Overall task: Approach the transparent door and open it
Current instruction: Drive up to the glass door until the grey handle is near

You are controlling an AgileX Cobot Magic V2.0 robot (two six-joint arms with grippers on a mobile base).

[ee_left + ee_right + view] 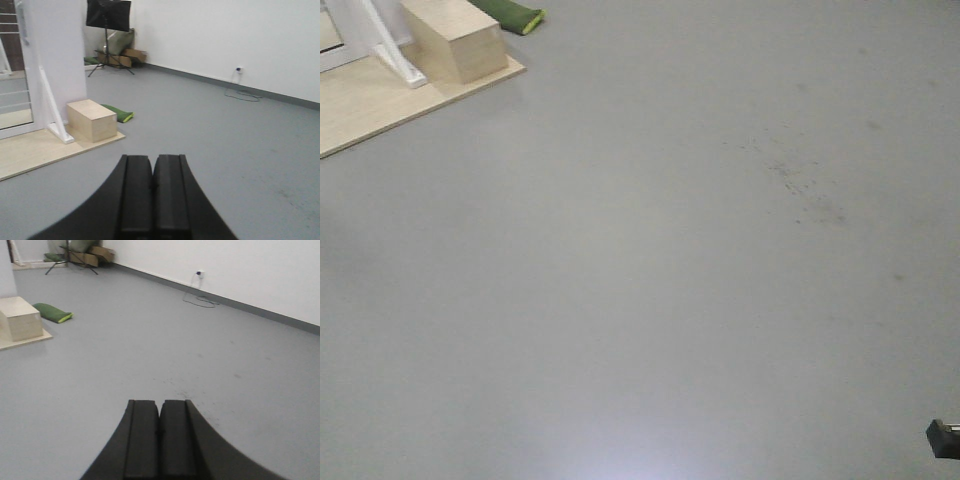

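The left gripper [152, 167] has its two black fingers pressed together with nothing between them. The right gripper [160, 412] is likewise closed on nothing. Both hang over bare grey floor [225, 150].

The transparent door [12, 100] stands ahead of the left gripper and far off to its left, well apart from it. Its glass is crossed by thin horizontal white bars and set in a white frame. Its handle cannot be made out clearly.

The door's frame rises from a pale wooden platform [30, 152], and a white triangular brace [56, 117] props the panel beside it. A light wooden box [91, 120] sits on the platform's near corner, ahead-left of the left gripper. A green pad [118, 114] lies on the floor just beyond it.

Farther ahead, by the back wall, are a black stand [107, 15] and cardboard boxes [130, 56]. To the right, a cable [242, 94] trails from a wall socket [240, 69].
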